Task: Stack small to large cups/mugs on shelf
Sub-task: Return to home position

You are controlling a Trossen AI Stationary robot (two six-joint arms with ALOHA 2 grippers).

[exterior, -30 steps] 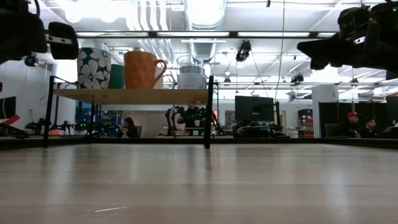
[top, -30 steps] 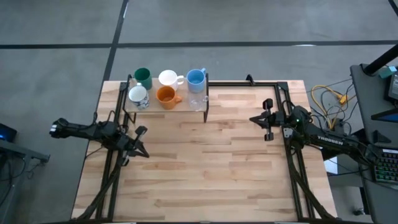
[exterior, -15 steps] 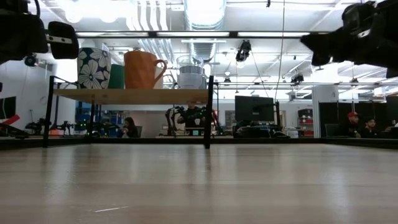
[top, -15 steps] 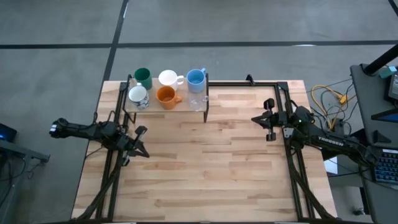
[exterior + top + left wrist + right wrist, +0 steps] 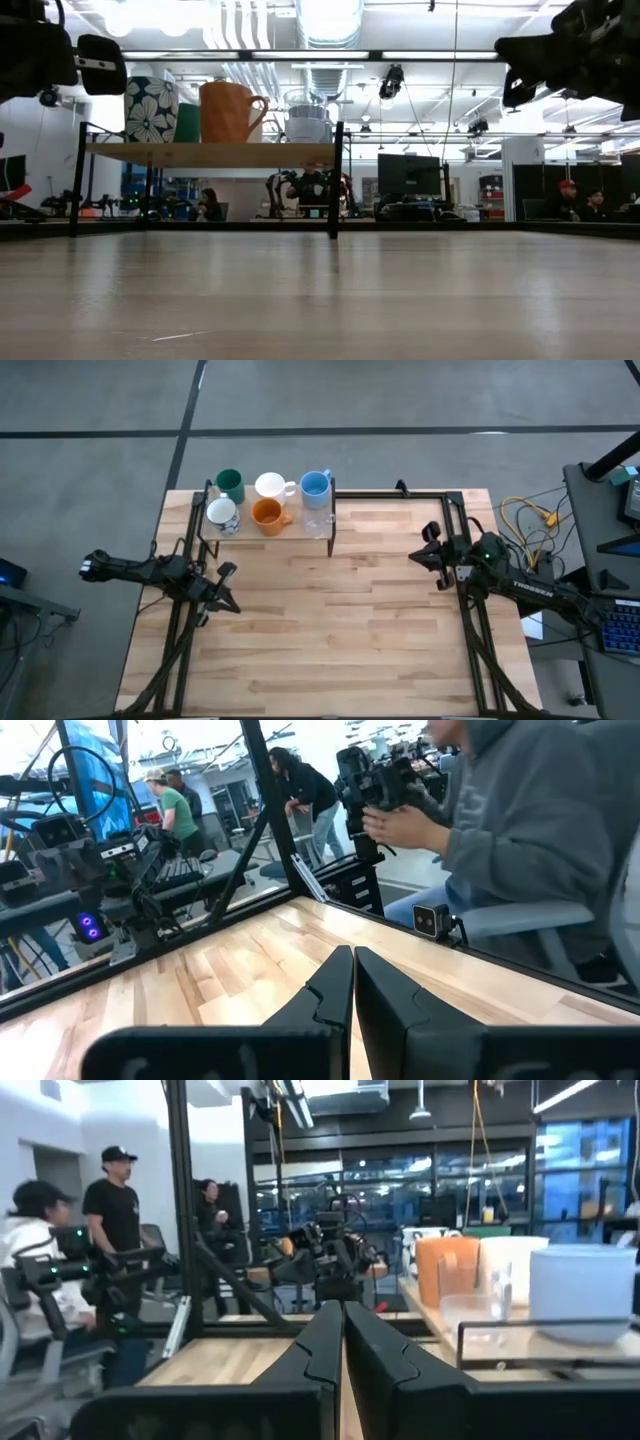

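Note:
The shelf [image 5: 290, 501] stands at the table's far left with the cups on it. At the back are a dark green cup [image 5: 229, 483], a white one with a handle [image 5: 270, 485] and a light blue one [image 5: 315, 484]. In front are a flower-patterned cup [image 5: 221, 513], an orange one [image 5: 266, 513] and a clear one [image 5: 318, 521]. My left gripper [image 5: 230, 600] hangs shut over the table's left side, its fingers [image 5: 353, 975] empty. My right gripper [image 5: 416, 557] hangs shut near the right edge and points toward the shelf, with nothing between its fingers [image 5: 342, 1330].
A black metal frame [image 5: 400, 493] runs along the table's far and side edges. A person in a grey hoodie [image 5: 540, 830] sits close beyond a table edge. The wide middle and near part of the tabletop [image 5: 330, 630] lies bare.
My right gripper has rolled about its own axis and tipped slightly upward, staying shut and near the right edge. The cups and my left arm have kept still.

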